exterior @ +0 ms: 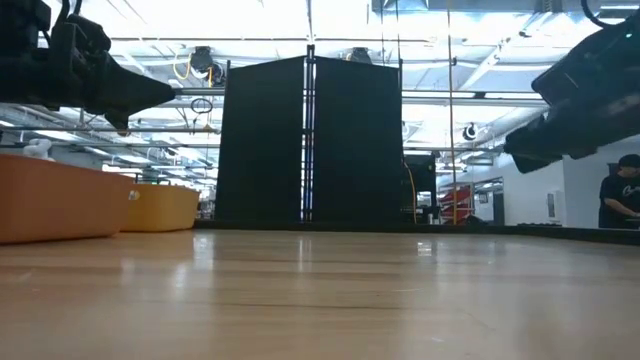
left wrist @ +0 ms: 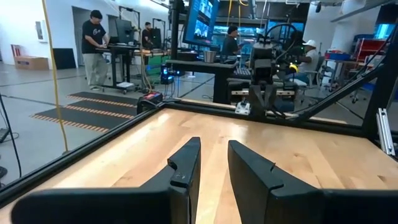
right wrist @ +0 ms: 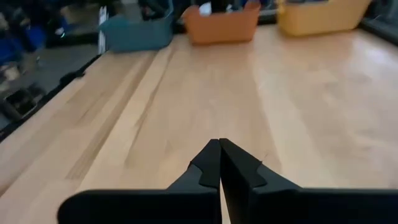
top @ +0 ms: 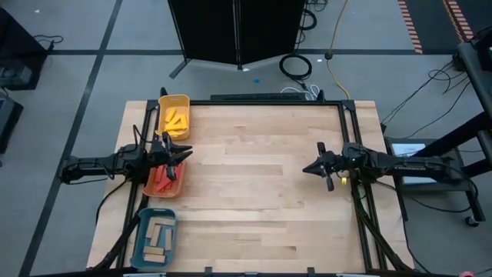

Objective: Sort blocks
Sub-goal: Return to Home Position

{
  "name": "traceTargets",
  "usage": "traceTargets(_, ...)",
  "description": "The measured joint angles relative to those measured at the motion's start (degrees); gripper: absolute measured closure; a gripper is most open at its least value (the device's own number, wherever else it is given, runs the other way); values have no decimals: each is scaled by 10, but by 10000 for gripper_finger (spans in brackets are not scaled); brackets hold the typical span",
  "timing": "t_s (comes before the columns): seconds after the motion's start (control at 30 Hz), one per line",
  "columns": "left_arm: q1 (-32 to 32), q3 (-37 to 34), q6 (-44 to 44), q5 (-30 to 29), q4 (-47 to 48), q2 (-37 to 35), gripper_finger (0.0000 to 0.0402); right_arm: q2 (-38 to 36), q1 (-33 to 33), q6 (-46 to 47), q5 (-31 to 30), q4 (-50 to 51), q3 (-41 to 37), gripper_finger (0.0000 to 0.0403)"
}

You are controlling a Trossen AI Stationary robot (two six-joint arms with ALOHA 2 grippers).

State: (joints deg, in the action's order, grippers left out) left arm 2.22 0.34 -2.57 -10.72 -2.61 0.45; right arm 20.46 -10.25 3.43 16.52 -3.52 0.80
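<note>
No legible text, label, brand, number or sign in any view.

Candidates checked:
- Monitor (left wrist: pixel 200 22) in the room beyond the tabletop (left wrist: pixel 298 155), left wrist view: lit blue, content too small to read.
- Person's dark shirt (exterior: pixel 618 205), far right of the low view: pale mark on the chest, illegible.
- Pale sheet (top: pixel 405 148) just right of the tabletop, high view: any print is not resolvable.
</note>
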Motion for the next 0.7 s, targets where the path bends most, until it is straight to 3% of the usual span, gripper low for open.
traceTargets(0.2,0,0,0,1,0,0,325,-24,-6,36,-61,11,0,403)
traceTargets(0.7,0,0,0,2,0,0,325,-21,-6,64,-62,11,0,403)
